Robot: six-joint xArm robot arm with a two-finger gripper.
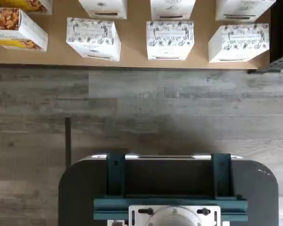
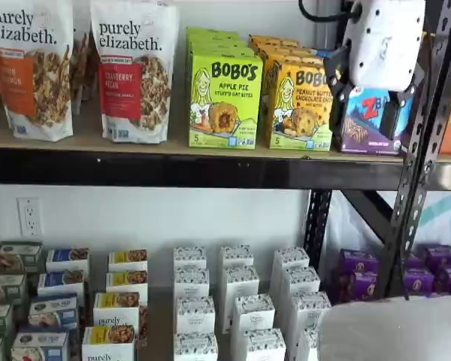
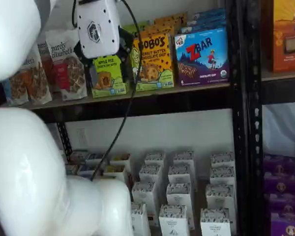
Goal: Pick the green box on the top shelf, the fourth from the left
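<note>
The green box stands upright at the front of the top shelf, with more green cartons behind it. It reads "BOBO'S Apple Pie". In a shelf view it shows partly behind the gripper. My gripper has a white body and two black fingers. It hangs in front of the shelf with a gap between the fingers, holding nothing. In a shelf view it is to the right of the green box, before the blue Zbar box. In a shelf view the gripper hangs just above and in front of the green box. The wrist view shows neither.
Purely Elizabeth bags stand left of the green box, and a yellow-orange Bobo's box and a Zbar box stand right of it. A black upright is at the right. White boxes fill the lower shelf. The wrist view shows a dark mount over the grey floor.
</note>
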